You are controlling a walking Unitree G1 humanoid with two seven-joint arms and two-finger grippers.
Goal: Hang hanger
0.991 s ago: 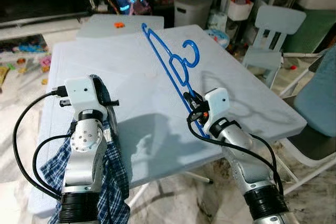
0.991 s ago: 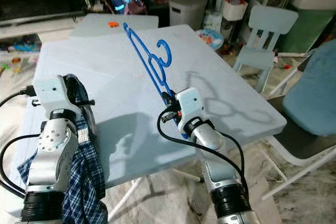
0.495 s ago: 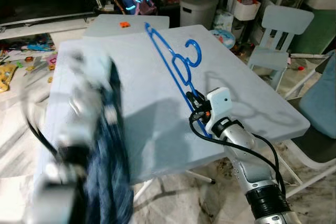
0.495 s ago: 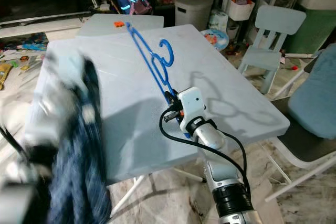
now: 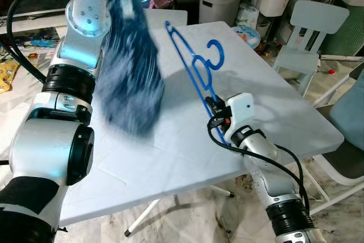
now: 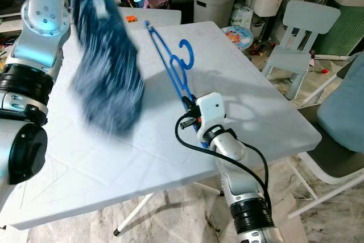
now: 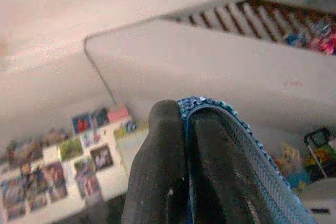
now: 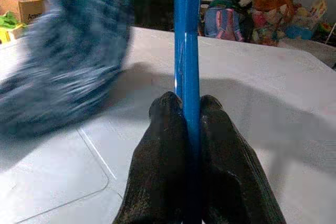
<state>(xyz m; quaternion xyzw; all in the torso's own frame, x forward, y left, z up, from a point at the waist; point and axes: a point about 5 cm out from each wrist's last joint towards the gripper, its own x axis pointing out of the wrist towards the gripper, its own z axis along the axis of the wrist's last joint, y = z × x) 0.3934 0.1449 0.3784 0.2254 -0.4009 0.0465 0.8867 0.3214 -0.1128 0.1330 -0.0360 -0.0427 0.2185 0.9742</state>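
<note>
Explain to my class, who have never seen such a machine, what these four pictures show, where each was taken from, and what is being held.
This is a walking robot with two silver arms. Two pictures come from cameras in its head, looking down at a pale table. The other two come from cameras on its wrists, looking along the black fingers. The right end effector is shut on one end of a blue hanger, whose far end slants up over the table. The left end effector, raised high, is shut on a blue checked cloth, which hangs blurred above the table. Behind stand a small chair and a white bin.
</note>
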